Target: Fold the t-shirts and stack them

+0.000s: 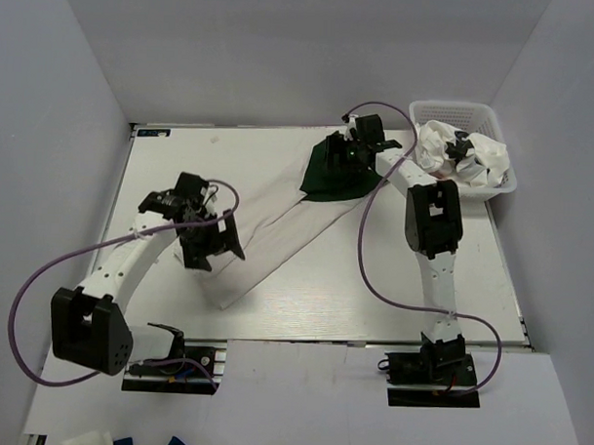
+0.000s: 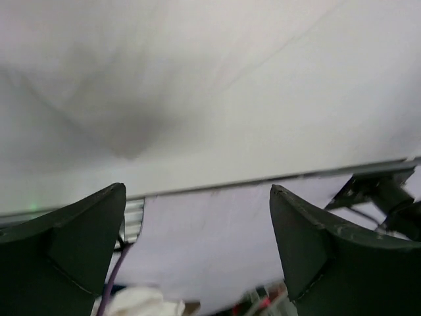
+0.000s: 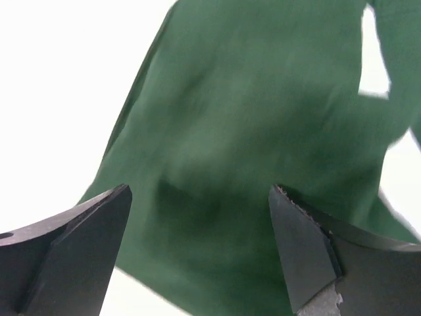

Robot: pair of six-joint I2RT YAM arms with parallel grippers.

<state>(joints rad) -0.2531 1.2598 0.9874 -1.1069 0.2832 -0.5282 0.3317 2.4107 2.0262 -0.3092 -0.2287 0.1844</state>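
Soft, even light is falling from above in the top view, leaving the tabletop bright and nearly washed out, with only faint shadows lying under the arms. The left wrist view is showing a pale, featureless surface out of focus, with a grey shadow pooling on it. In the right wrist view the dark green t-shirt is smearing with blur, and the tabletop beside it is blowing out to pure white. The left claw and right claw are looking dark and sharp.
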